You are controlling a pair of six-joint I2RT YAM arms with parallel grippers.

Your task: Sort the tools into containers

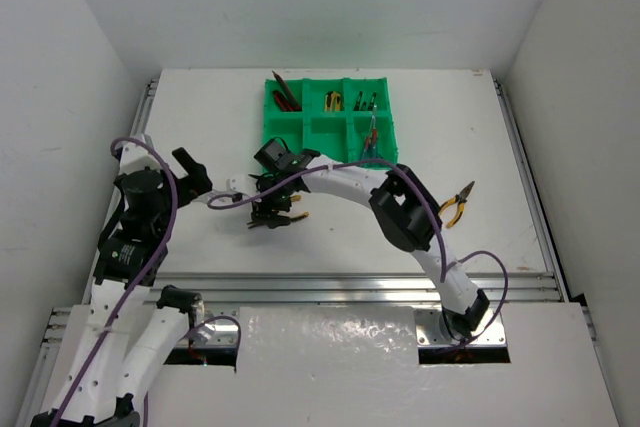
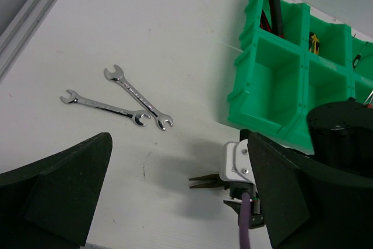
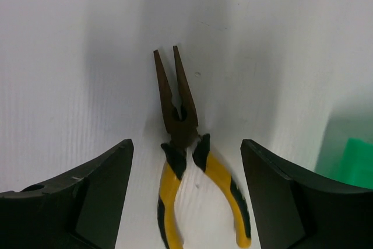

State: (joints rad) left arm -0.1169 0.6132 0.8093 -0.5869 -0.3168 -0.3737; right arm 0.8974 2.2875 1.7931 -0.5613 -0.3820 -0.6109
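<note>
1. The white desk carried everything I could see.
2. The green tray sat toward the far edge of the desk, about midway across. A long dark-handled piece leaned out of its far left compartment, and I could not tell what kind it was.
3. The right tool hung over the desk just on the near side of the tray. Its fingers were spread wide, one on each side of a pair of pliers, and as far as I could tell touched neither handle.
4. The left tool hovered over the left part of the desk, fingers spread and pinching nothing.
5. The yellow-handled pliers lay flat on the desk between the right tool's fingers, nose pointing away from the wrist camera. A second pair of pliers lay right of the tray, well apart from the first.
6. Two silver wrenches lay on the desk left of the tray in a V, their near ends just beside each other.
</note>
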